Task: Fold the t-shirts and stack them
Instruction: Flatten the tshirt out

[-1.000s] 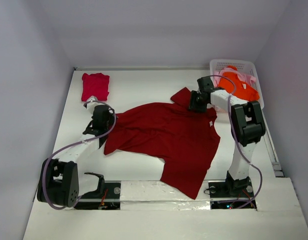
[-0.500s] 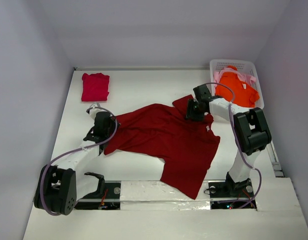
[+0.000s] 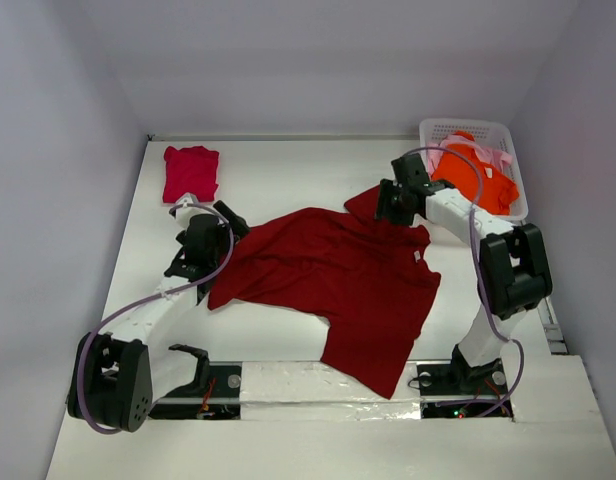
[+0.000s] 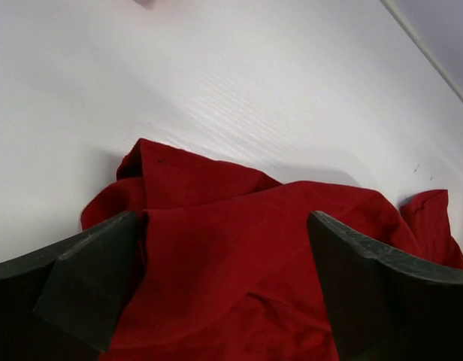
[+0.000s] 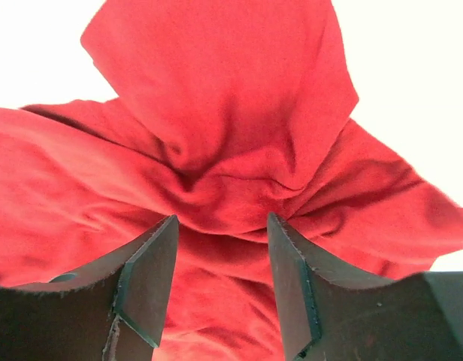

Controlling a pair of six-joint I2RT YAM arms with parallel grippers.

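White table (image 3: 288, 165), pale lavender walls (image 3: 58, 150)

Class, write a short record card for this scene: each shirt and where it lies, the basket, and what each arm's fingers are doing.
dark red t-shirt: spread out unfolded and wrinkled across the middle of the table
crimson-pink t-shirt: folded, far left corner
basket: far right corner
orange t-shirt: heaped in the basket
pale pink t-shirt: in the basket, beside the orange one
left gripper: fingers open, over the dark red t-shirt's left edge
right gripper: fingers partly open over a bunched fold at its far right sleeve
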